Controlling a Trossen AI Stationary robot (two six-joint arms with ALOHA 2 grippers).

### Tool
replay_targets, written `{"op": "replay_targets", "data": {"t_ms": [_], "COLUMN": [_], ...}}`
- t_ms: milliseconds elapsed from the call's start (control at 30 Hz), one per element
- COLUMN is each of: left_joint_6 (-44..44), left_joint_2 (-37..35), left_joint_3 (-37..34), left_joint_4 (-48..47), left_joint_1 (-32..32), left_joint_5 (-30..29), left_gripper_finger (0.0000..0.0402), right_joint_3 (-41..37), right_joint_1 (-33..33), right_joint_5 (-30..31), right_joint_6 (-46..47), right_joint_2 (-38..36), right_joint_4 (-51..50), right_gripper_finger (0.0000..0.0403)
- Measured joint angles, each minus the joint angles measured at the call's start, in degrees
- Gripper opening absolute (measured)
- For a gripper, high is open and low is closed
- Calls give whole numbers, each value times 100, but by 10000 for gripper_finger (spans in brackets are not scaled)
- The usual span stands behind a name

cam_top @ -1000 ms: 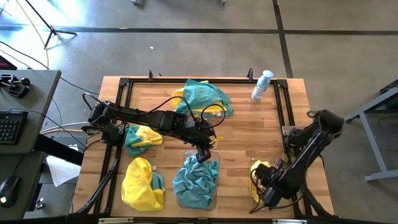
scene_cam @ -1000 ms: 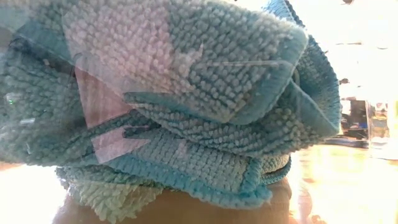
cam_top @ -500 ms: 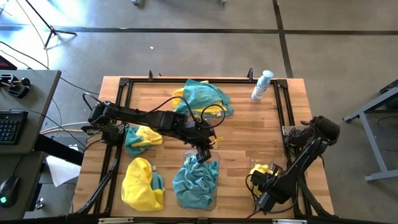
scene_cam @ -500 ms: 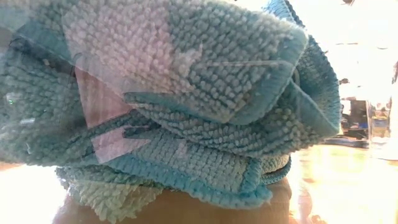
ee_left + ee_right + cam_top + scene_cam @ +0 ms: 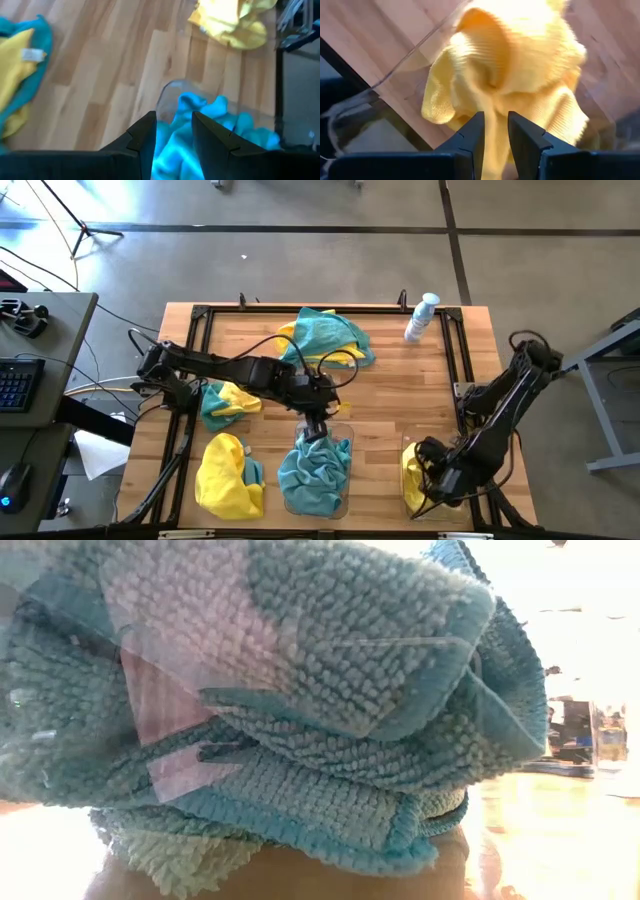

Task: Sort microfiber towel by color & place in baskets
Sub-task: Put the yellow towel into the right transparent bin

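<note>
Two clear plastic rectangular baskets, both at the near edge of the wooden counter (image 5: 400,395): middle basket (image 5: 345,442) holds a bunched teal-blue microfiber towel load (image 5: 313,472), right basket (image 5: 410,442) near the right corner holds a bright yellow microfiber towel (image 5: 411,468).

Loose cloth heaps on the counter, three counted: a teal-and-yellow pile (image 5: 325,338) at the far edge, a small teal-and-yellow bundle (image 5: 226,403) near the left edge, a mostly yellow bundle with some teal (image 5: 228,475) near the left corner of the near edge. How many cloths sit in each heap can't be told. One white and blue spray bottle (image 5: 421,317) lies near the far right corner.

Left claw (image 5: 317,428) is over the far rim of the middle basket, fingers (image 5: 145,137) part open above the teal towel. Right claw (image 5: 438,477) is at the right basket, fingers (image 5: 472,134) pinching the yellow towel and lifting a bunch of it.

Low view is filled by the teal load behind the basket wall.

Versus a second ago: the left claw has shifted slightly toward the left; the right arm has swung outward at the elbow, its claw now higher over the right basket; the heaps and bottle are unchanged.
</note>
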Motion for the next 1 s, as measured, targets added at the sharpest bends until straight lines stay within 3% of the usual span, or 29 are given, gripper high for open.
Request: {"op": "replay_targets", "data": {"t_ms": [467, 667, 867, 1000], "left_joint_6": [1120, 821, -154, -542], "left_joint_2": [-1434, -2851, -4447, -5257], "left_joint_3": [-262, -1986, -3763, -4564], "left_joint_4": [-1954, -1343, -628, -238], "left_joint_1": [-275, -388, -494, -593], "left_joint_5": [-833, -823, -782, -780], "left_gripper_finger": [111, 95, 51, 12], "right_joint_3": [2, 2, 20, 24], "right_joint_1": [-277, -758, -1463, -2005], "right_joint_5": [1155, 2153, 2238, 2236], "right_joint_6": [1091, 746, -442, -1225], "right_joint_2": [-530, -530, -530, -530], "right_joint_4": [-280, 467, 1065, 1416], "right_gripper_finger": [78, 72, 8, 13]}}
